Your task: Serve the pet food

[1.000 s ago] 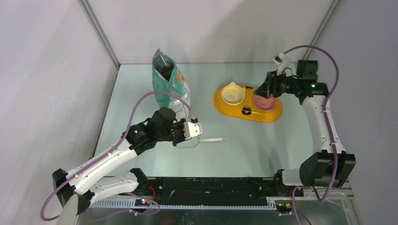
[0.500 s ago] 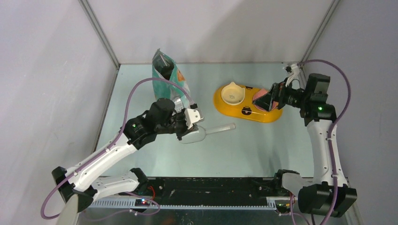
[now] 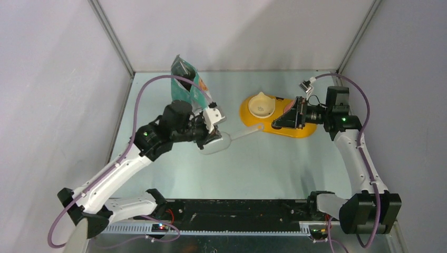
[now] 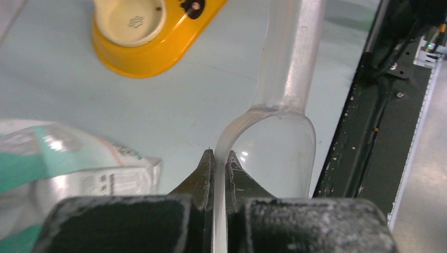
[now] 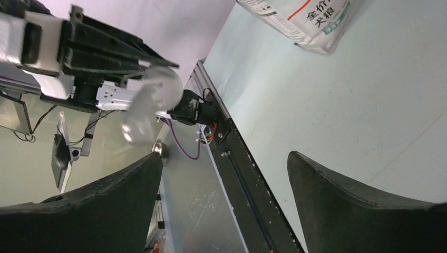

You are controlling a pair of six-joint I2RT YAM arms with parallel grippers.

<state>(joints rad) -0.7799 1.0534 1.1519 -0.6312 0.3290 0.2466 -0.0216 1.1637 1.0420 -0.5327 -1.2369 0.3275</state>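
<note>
My left gripper [image 3: 210, 136] is shut on the rim of the clear plastic scoop [image 3: 219, 143] and holds it above the table, just in front of the teal-and-white bag [image 3: 185, 89]. In the left wrist view the fingertips [image 4: 206, 164] pinch the scoop's wall, and its bowl [image 4: 277, 153] is empty. No kibble shows; the bag's open top is dark. My right gripper [image 3: 279, 121] is open and empty over the right half of the yellow feeder [image 3: 252, 122], pointing left. Its view shows the bag [image 5: 311, 21] and the scoop [image 5: 150, 100].
The feeder's cream bowl [image 3: 261, 104] is uncovered; the other bowl is hidden under my right gripper. The scoop's handle [image 3: 248, 132] reaches toward the feeder's front edge. Grey walls close in the table on the left, back and right. A black rail [image 3: 242, 211] runs along the near edge.
My left gripper has lifted the scoop mostly straight up. My right gripper has moved off the pink bowl's far side and turned to point left across the feeder.
</note>
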